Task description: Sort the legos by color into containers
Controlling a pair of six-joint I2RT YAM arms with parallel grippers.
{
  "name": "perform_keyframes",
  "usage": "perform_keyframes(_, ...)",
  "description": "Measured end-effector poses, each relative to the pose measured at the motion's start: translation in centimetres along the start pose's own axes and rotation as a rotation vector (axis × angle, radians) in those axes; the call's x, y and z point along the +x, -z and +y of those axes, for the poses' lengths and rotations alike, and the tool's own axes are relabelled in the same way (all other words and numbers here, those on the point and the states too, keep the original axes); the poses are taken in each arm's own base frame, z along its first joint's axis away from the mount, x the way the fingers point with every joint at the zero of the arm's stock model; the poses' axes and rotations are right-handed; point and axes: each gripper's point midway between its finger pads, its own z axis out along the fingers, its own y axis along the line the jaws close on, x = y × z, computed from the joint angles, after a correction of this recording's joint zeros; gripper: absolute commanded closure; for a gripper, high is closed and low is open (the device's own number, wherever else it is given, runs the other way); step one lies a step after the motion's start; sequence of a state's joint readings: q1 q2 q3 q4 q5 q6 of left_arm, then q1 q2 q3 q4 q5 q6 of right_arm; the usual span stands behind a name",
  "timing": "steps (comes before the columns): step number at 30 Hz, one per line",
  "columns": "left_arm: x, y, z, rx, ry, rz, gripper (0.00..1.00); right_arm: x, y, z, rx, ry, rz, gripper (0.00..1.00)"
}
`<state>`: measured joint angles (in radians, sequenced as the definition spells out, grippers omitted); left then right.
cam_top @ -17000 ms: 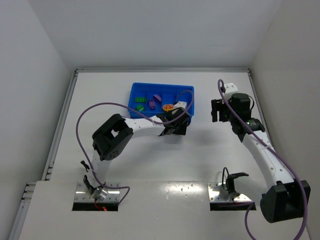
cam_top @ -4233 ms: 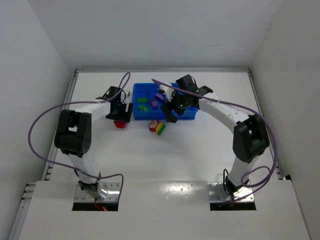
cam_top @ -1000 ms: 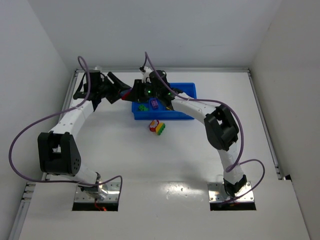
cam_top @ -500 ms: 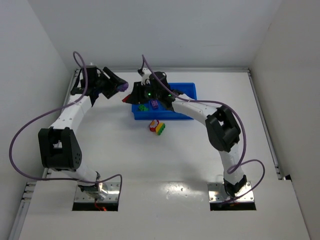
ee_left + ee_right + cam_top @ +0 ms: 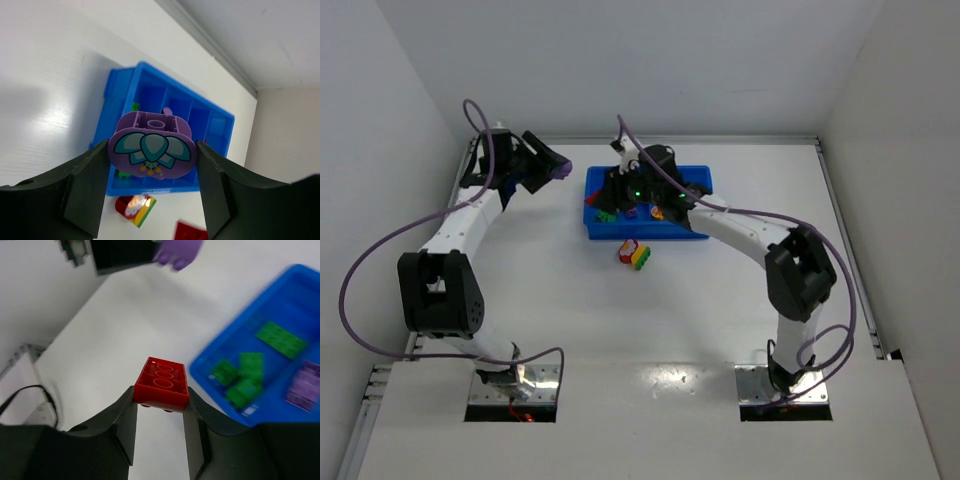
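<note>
A second ago the two grippers were nose to nose at the 9 o'clock end of the blue tray (image 5: 120, 92); now they have drawn apart, each carrying one colour, so a two-colour piece has probably just been pulled in two. The left gripper (image 5: 548, 168) has swung off toward 10 o'clock, well above the worktop (image 5: 720, 300). Its fingers are about half spread and clamp a purple flower-faced piece (image 5: 151, 145) between them. The right gripper (image 5: 161, 399) is nearly closed on a red brick (image 5: 161, 382), hollow underside up. It has slid in toward the tray and hangs about over the tray's 9 o'clock edge, though I cannot tell whether it is inside the wall. Just to 3 o'clock of the brick lie the green bricks (image 5: 240, 372), with the purple bricks (image 5: 305, 385) in the next compartment, so the red probably belongs further toward 3 o'clock. The purple piece has the whole trip back to make. A red, yellow and green stack (image 5: 636, 253) sits unsorted on the worktop at 6 o'clock of the tray, so the sorting is partly done at best. The worktop is white with metal rails along its edges, and plain white walls box it in at 9, 12 and 3 o'clock. Purple cables (image 5: 380, 270) loop from both arms.
</note>
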<state>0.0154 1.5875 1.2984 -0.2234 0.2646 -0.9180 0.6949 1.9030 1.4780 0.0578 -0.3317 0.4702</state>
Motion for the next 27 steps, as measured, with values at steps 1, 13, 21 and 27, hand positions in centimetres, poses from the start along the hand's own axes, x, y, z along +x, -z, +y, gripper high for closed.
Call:
perform_keyframes(1,1.1,-0.2,0.0,-0.001,-0.006,0.022,0.89,-0.2,0.9,-1.1,0.036,0.011,-0.008,1.0)
perform_keyframes(13,8.5,-1.9,-4.1,0.07,-0.115,0.166,0.89,0.1,14.4,-9.9,0.397,0.023,-0.065,1.0)
perform_keyframes(21,13.9,-6.2,-6.4,0.102,-0.237,0.261,0.89,3.2,18.1,-14.4,0.541,-0.071,-0.02,1.0)
perform_keyframes(27,15.1,-8.0,-7.3,0.111,-0.279,0.275,0.89,2.9,20.0,-17.2,0.602,-0.18,-0.06,1.0)
